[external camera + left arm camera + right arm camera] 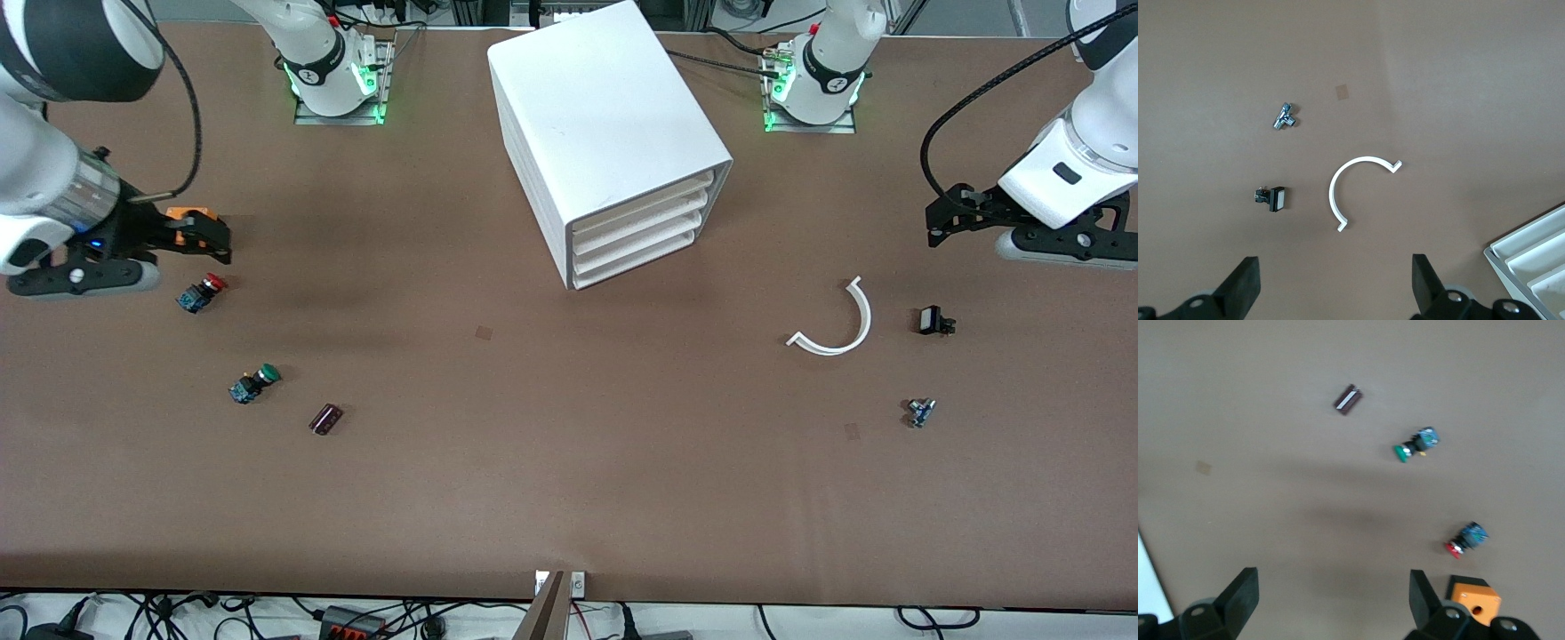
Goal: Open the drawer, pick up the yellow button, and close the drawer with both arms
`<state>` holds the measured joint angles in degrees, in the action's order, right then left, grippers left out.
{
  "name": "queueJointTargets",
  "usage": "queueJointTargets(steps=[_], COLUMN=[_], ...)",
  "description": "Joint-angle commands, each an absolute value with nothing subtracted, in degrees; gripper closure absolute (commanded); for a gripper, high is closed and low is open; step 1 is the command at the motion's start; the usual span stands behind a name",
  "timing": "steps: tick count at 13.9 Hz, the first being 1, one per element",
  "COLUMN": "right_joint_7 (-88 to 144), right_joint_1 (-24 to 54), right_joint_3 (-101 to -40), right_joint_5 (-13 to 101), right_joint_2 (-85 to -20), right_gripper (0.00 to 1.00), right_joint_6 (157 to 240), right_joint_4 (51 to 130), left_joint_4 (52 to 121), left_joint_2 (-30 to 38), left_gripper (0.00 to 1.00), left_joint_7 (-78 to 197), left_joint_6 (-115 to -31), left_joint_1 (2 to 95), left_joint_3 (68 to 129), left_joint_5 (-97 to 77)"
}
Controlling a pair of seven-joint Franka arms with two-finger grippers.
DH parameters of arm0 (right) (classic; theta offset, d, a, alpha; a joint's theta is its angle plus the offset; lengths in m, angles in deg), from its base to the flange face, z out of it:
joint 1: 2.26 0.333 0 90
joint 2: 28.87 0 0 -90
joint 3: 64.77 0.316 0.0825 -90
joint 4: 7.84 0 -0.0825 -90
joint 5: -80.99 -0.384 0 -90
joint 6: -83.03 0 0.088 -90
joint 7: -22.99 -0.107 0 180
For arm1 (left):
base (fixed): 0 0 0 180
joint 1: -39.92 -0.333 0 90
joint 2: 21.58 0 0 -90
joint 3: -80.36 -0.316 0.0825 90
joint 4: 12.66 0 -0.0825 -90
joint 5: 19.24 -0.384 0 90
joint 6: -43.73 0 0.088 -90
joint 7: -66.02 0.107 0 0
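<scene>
The white cabinet (605,116) stands mid-table, its front angled toward the left arm's end. Its four tray drawers (636,236) are all pushed in; a corner of them shows in the left wrist view (1538,257). The orange-yellow button is hidden. My right gripper (209,236) hovers open and empty over the table at the right arm's end, by the red-capped button; its wrist view (1331,603) shows bare table between the fingers. My left gripper (942,218) hovers open and empty over the left arm's end (1335,287).
A red-capped button (203,292) (1466,540), a green-capped button (254,382) (1417,445), a dark brown cylinder (326,419) and an orange block (1475,600) lie at the right arm's end. A white curved strip (840,324) (1355,190), a black part (933,321) and a metal fitting (921,412) lie at the left arm's end.
</scene>
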<state>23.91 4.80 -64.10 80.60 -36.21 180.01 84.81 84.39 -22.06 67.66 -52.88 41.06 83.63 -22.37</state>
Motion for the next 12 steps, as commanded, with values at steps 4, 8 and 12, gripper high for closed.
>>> queueJointTargets(steps=[4, 8, 12], right_joint_7=[23.7, 23.6, 21.1], right_joint_1=[11.7, 15.9, 18.0], right_joint_3=[-64.2, -64.2, -64.2], right_joint_5=[79.1, 79.2, 79.2], right_joint_2=[-42.1, -47.2, -50.0], right_gripper=[0.0, 0.0, 0.0], right_joint_6=[182.2, 183.1, 187.1], right_joint_4=[79.3, 72.7, 70.6], left_joint_4=[83.7, 83.4, 83.5], left_joint_2=[-22.4, -21.5, -14.9], left_gripper=[0.0, 0.0, 0.0], left_joint_7=[68.8, 68.8, 69.3], left_joint_6=[-50.8, -45.8, -41.3], left_joint_1=[42.1, 43.3, 43.3], left_joint_3=[83.8, 87.5, 89.9], left_joint_5=[-21.4, -20.0, -11.7])
